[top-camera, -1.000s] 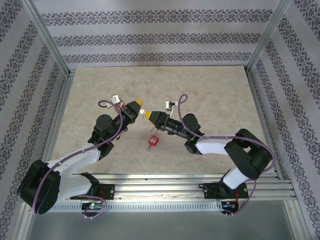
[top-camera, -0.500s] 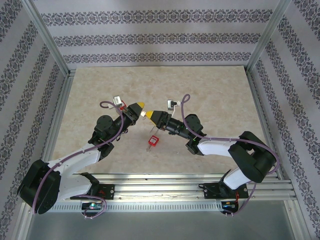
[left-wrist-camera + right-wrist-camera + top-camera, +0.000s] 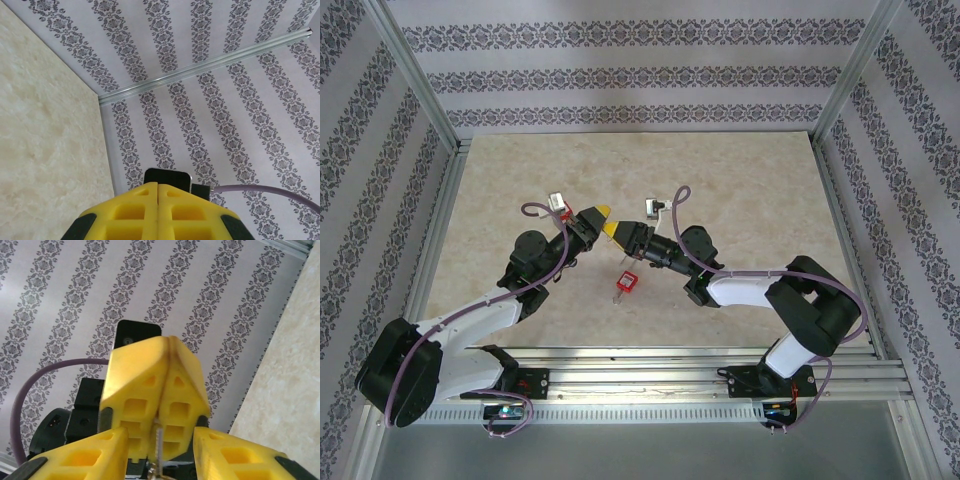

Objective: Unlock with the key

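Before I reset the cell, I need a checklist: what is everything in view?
padlock: one, red with silver shackle, on the table just nearer than the gripper tips
key: one, thin metal piece (apparently the key), pinched between the left gripper's fingers
table: one, beige marbled
walls: three, grey-patterned, around the table
left gripper: one, yellow fingers, shut
right gripper: one, yellow fingers, open, flanking the key
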